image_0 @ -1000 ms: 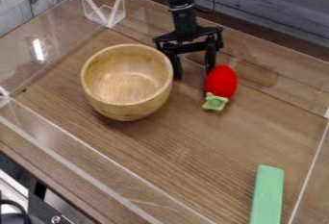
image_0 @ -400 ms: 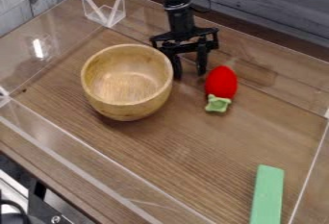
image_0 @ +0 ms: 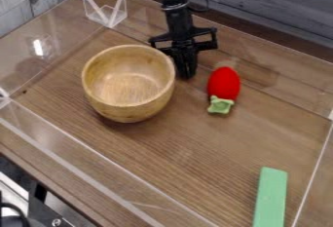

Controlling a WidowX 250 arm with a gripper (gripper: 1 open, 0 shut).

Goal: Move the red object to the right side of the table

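Since the earlier frame the black end effector (image_0: 186, 63) had drawn its fingers together on nothing and edged left, away from the small matte red toy fruit (image_0: 224, 87), which lay mid-bench beside it. I judged it needed reopening and centring over the fruit. I counted one fruit, one round wooden bowl (image_0: 129, 81), one flat light-green bar (image_0: 271, 198), one brown wood-grain bench (image_0: 169, 163).
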